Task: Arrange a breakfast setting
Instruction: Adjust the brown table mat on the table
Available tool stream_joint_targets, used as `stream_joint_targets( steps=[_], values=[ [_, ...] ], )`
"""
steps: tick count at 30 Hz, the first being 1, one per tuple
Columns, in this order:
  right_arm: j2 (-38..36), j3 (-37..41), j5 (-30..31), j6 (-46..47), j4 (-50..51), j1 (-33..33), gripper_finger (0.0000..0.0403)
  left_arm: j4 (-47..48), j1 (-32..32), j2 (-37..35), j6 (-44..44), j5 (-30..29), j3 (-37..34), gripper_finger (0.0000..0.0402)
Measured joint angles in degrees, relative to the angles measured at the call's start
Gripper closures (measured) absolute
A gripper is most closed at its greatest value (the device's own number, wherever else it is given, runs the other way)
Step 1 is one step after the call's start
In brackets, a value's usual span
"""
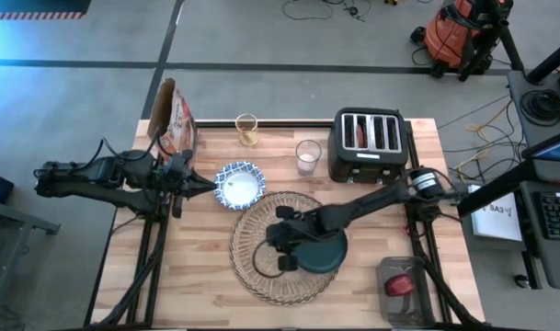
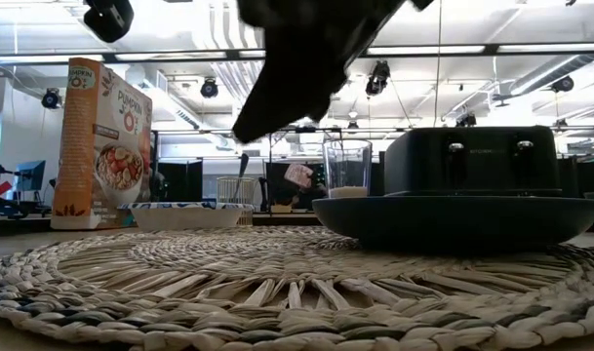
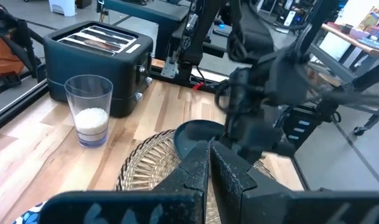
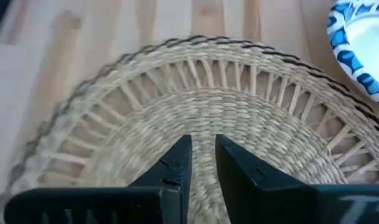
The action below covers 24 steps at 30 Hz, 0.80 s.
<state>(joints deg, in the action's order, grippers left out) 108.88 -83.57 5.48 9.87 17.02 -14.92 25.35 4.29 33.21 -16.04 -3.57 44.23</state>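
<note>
The woven straw placemat [image 1: 281,246] lies flat near the middle of the wooden worktop [image 1: 206,285], toward the front edge. The dark teal plate [image 1: 321,253] sits on the mat's right half, its rim reaching close to the mat's edge on that side. The right claw [image 1: 281,246] hangs over the centre of the mat, just left of the plate, its two fingers [image 4: 177,168] drawn to a narrow gap with nothing between them; from the wrist view only straw weave shows beneath.

The blue-and-white bowl [image 1: 239,185] rests on bare wood just behind the mat's left rim, close to it but not on it. The left claw [image 1: 206,185] is held high near the bowl; its fingers [image 3: 198,174] look nearly together, and they do not touch the bowl.

A clear glass [image 1: 308,157] with something white in the bottom stands behind the mat, just left of the black toaster [image 1: 369,144]. Another glass [image 1: 246,130] stands at the back edge, with the cereal box [image 1: 176,117] upright at the back left corner
</note>
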Motion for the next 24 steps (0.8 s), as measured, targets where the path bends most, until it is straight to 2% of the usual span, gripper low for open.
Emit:
stream_joint_targets(
  steps=[7,14,24],
  values=[
    [8.27,-7.59,-4.52,0.09,1.38,0.83,0.0366,0.03,0.00,0.04,-0.17,0.04,0.00,0.0402],
    [15.95,-18.21,-4.48,-0.04,9.98,0.99,0.0377,0.11,0.00,0.05,-0.59,0.07,0.00,0.0402],
    [23.71,-28.92,-4.40,0.07,20.45,1.17,0.0377,0.59,0.00,0.05,-0.59,0.09,0.01,0.0402]
  ],
)
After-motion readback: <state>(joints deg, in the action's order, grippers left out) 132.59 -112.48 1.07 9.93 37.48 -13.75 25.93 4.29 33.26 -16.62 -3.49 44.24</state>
